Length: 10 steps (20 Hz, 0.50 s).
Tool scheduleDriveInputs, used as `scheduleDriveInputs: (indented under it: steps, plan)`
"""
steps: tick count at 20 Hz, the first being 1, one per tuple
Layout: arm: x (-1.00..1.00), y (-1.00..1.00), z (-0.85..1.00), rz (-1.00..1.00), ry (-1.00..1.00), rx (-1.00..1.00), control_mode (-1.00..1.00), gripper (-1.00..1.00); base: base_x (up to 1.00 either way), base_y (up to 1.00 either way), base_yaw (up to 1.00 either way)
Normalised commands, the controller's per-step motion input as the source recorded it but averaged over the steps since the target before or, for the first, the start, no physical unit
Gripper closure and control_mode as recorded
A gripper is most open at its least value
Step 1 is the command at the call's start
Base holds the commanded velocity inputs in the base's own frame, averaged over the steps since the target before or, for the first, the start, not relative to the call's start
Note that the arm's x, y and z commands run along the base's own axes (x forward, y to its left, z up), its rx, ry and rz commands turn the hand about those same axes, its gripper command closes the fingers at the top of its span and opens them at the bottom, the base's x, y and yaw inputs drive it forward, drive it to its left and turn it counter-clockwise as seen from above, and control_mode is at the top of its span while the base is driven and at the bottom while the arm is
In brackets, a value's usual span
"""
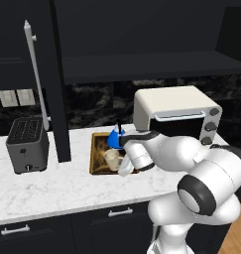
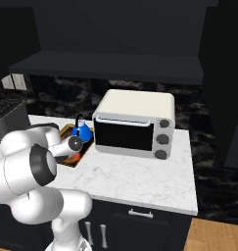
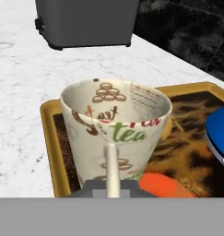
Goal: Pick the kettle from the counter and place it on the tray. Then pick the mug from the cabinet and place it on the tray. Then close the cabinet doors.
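The cream mug (image 3: 115, 124), printed with "tea", stands upright on the golden-rimmed tray (image 3: 48, 138), its thin handle turned towards the hand. My gripper (image 3: 111, 186) is shut on the mug, its dark fingertips (image 3: 92, 186) pressed close on either side of that handle. In the left base view the mug (image 1: 111, 158) sits at the tray's (image 1: 97, 169) front, just ahead of the gripper (image 1: 121, 164). The blue kettle (image 1: 114, 139) (image 2: 82, 131) (image 3: 220, 133) stands on the tray behind the mug. The upper cabinet (image 1: 151, 64) is open, its left door (image 1: 60, 99) swung out with its bar handle (image 1: 35, 74).
A grey toaster (image 1: 26, 144) (image 3: 85, 20) stands on the marble counter (image 1: 52, 188) left of the tray. A cream toaster oven (image 1: 176, 111) (image 2: 135, 122) sits right of the tray. The right cabinet door (image 2: 223, 83) hangs open over the counter's right end.
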Motion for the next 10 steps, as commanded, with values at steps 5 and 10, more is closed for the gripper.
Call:
scheduleDriveInputs:
  steps: [5, 10]
  plan:
    - [0.03, 0.0, -0.04, 0.0, 0.0, -0.03, -1.0, 1.0, 0.0, 0.0, 0.0]
    - [0.04, 0.0, -0.07, 0.0, 0.0, -0.02, -1.0, -1.0, 0.0, 0.0, 0.0]
